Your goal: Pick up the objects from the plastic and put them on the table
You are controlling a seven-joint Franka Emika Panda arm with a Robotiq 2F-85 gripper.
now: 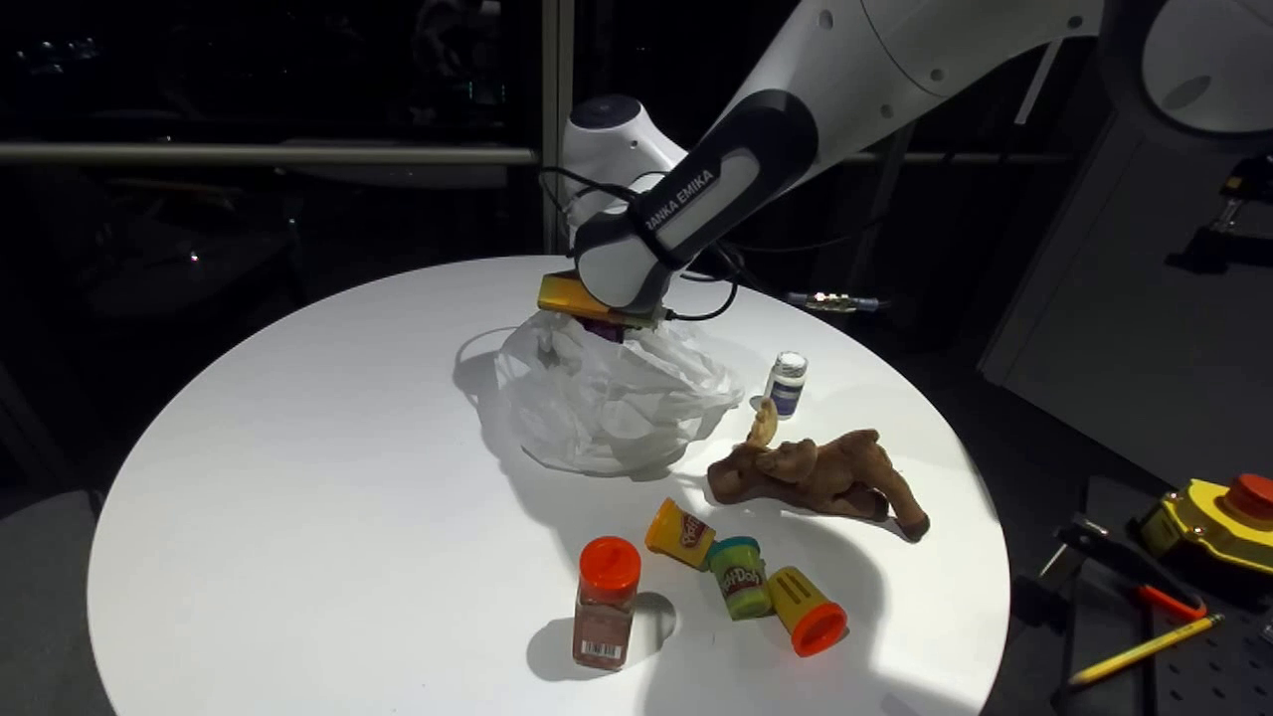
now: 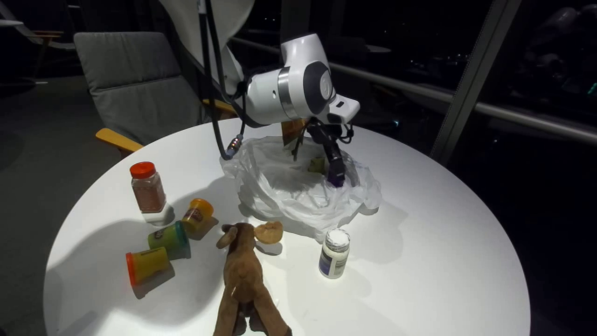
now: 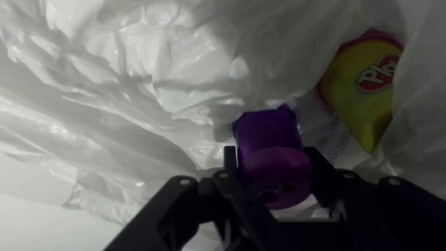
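Jaws on purple tub — long axis wristward, round end nearest.

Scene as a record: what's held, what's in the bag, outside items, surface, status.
held: purple tub, clamped by the gripper at the opening of the plastic bag
lifted: can't tell
inside: yellow Play-Doh tub, partly hidden
outside, upright: red-lidded jar, white bottle
outside, lying: orange-lidded tub, green tub, red-lidded tub, brown plush animal
surface: white table
status: unfinished; yellow Play-Doh tub not yet out
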